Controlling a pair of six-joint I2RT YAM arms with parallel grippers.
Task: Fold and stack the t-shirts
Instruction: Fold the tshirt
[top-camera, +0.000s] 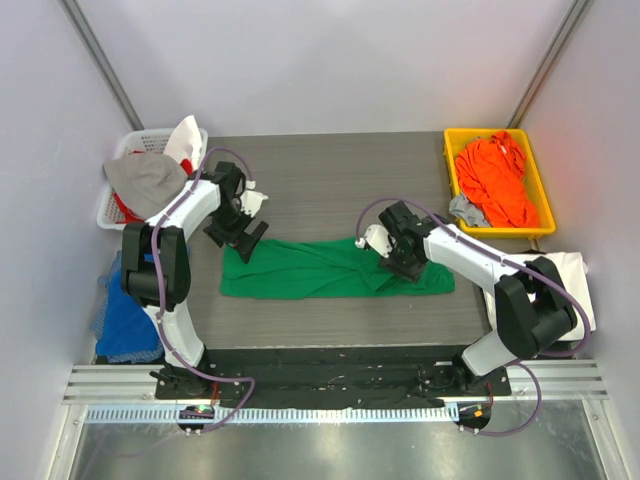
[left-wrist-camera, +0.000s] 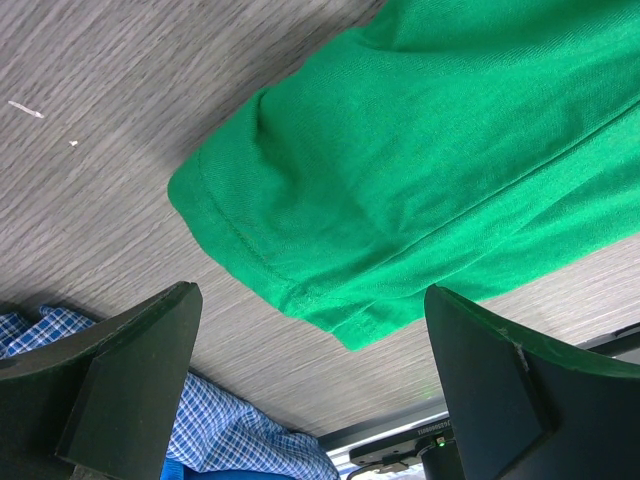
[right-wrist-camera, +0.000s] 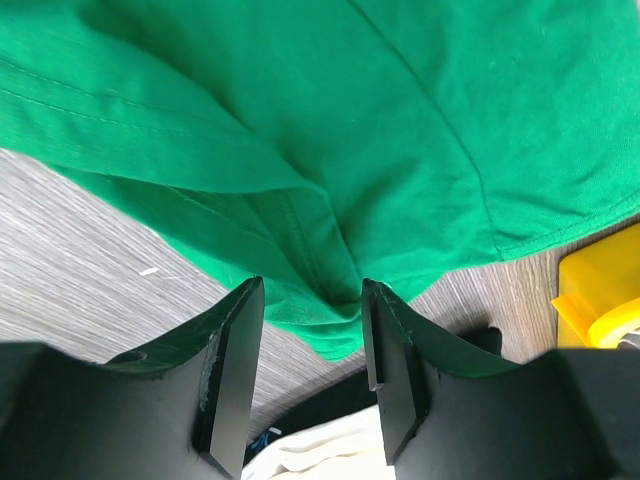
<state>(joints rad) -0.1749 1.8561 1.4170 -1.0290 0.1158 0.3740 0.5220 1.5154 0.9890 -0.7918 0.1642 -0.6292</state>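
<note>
A bright green t-shirt (top-camera: 320, 270) lies on the table as a long, narrow folded strip. My left gripper (top-camera: 240, 235) hovers open over its left end, and in the left wrist view the sleeve hem (left-wrist-camera: 300, 290) lies flat beyond the wide-apart fingers (left-wrist-camera: 130, 370). My right gripper (top-camera: 400, 262) is over the strip's right part. Its jaws (right-wrist-camera: 312, 290) are apart, and a green fold (right-wrist-camera: 320, 320) lies loose between them on the table. An orange t-shirt (top-camera: 495, 180) is bunched in the yellow bin (top-camera: 450, 160). A white cloth (top-camera: 575, 275) lies off the table's right edge.
A white basket (top-camera: 112, 205) at the back left holds grey (top-camera: 145, 175) and white cloth. Blue checked fabric (top-camera: 120, 310) lies off the table's left edge, also seen under the left fingers (left-wrist-camera: 230, 430). A grey cloth (top-camera: 465, 210) lies in the yellow bin.
</note>
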